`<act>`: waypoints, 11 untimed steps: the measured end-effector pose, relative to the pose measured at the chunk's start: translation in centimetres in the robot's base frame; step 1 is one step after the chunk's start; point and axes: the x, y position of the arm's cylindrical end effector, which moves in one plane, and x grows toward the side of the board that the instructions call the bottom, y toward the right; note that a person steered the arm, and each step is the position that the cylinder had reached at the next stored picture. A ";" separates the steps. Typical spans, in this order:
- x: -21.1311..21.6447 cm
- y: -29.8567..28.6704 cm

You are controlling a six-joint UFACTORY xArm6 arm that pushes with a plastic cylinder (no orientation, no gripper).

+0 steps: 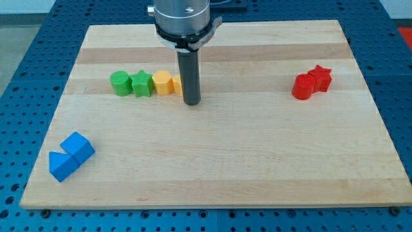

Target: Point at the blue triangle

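Observation:
The blue triangle (61, 165) lies near the board's lower left corner, touching a blue cube (78, 147) just above and right of it. My tip (192, 103) rests on the board in the upper middle, far to the upper right of the blue triangle. The rod stands right next to a row of blocks: a green round block (120, 83), a green star (141, 84), a yellow hexagon (163, 83) and another yellow block (177, 84) partly hidden behind the rod.
A red round block (302, 86) and a red star (319, 78) touch each other at the view's right. The wooden board (219, 161) sits on a blue perforated table (19, 96).

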 end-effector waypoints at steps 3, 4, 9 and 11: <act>0.4 11.5; 2.1 9.6; 19.2 -6.7; 19.1 -17.8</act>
